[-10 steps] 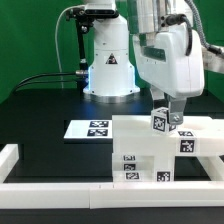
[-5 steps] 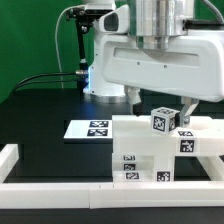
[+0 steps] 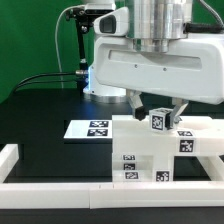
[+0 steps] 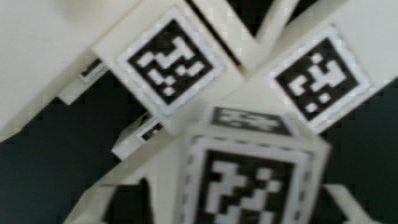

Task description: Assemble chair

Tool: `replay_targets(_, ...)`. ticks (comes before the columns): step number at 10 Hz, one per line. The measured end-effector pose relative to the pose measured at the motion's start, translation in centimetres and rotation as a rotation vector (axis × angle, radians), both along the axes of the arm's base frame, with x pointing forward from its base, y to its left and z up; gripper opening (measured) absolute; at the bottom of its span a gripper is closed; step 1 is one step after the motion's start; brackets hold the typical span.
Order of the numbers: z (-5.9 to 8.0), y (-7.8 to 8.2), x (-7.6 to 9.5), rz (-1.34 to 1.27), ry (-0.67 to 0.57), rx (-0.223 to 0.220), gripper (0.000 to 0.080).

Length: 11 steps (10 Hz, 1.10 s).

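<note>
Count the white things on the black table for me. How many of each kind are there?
Stepped chair structure: 1
Small tagged cube on top of it: 1
Marker board: 1
Low border rail: 1
Total: 4

A black table [image 3: 40,120] carries the white stepped chair [image 3: 140,150] near its front, the marker board [image 3: 93,128] flat just beside it toward the exterior view's left, a low white border rail [image 3: 60,189] along the edge, and the arm's base [image 3: 108,70] behind
</note>
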<state>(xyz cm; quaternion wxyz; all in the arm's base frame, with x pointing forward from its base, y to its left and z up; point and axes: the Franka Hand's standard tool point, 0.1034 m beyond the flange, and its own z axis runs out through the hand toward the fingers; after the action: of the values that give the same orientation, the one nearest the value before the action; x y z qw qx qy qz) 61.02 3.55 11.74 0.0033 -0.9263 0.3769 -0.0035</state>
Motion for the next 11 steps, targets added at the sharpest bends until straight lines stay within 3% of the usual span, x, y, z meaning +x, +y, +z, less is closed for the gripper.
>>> replay_targets(1,-0.01,0.0,-0.01,-0.057,0.0,0.0,0.0284)
replay_targets(3,-0.04,-0.01,-0.03,-0.231,0.002,0.002,0.0284)
replay_targets(6,-0.24,-0.64,-0.01,-0.657,-0.001,0.062,0.0284)
replay_targets(9,-0.26,-0.94,0.18,-0.956,-0.021,0.079,0.0284)
replay_targets(11,-0.33,-0.97,0.15,-0.942,-0.02,0.076,0.0284)
